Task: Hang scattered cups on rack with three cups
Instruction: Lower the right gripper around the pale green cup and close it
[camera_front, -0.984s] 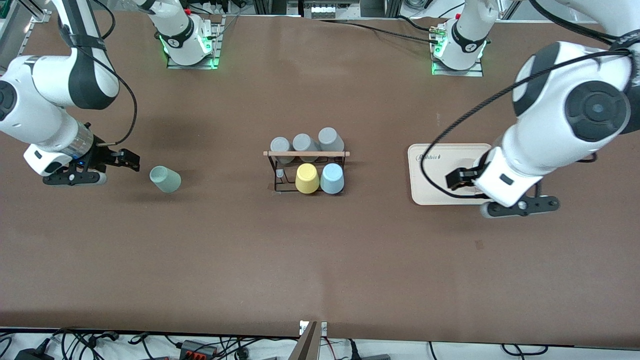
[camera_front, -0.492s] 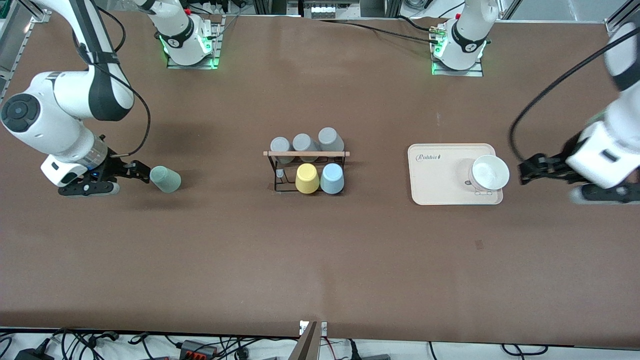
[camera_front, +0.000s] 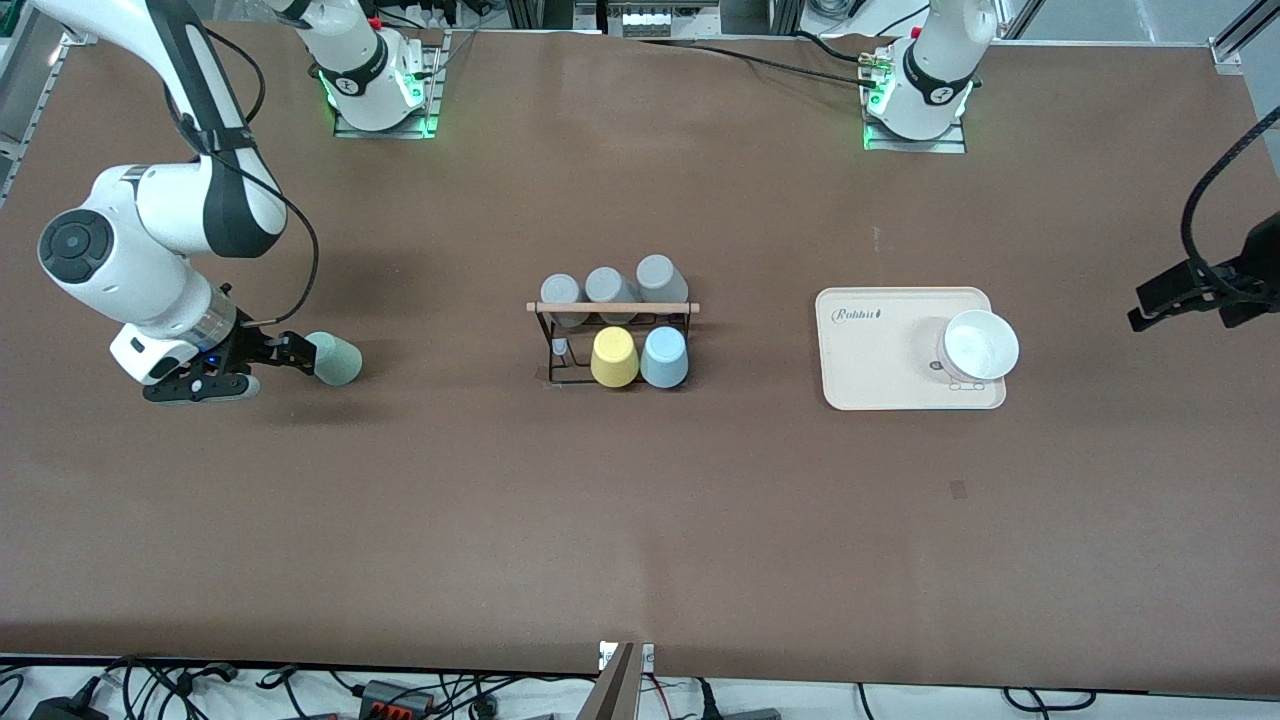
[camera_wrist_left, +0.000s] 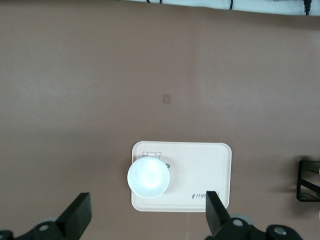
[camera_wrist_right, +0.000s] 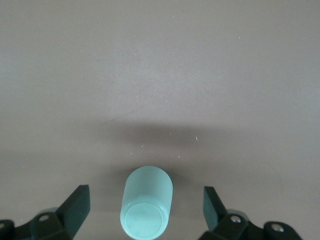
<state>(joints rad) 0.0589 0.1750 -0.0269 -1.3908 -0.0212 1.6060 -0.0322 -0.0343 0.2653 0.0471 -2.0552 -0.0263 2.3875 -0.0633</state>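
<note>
My right gripper (camera_wrist_right: 145, 210) had its black fingers (camera_wrist_right: 75, 205) spread wide around the pale mint green plastic tumbler (camera_front: 335, 358) standing upside down on the bare brown table (camera_front: 450, 500), nothing else crowding it.

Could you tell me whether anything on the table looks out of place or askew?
Yes: the pale mint green plastic tumbler stands upside down toward the right arm's end of the table, apart from the black wire rack. The right gripper brackets it, fingers open. The left gripper draws away from the tray.

right gripper (camera_front: 290, 353) closed in on mint cup (camera_front: 335, 358), left gripper (camera_front: 1150, 305) withdrawn off tray (camera_front: 870, 385)
</note>
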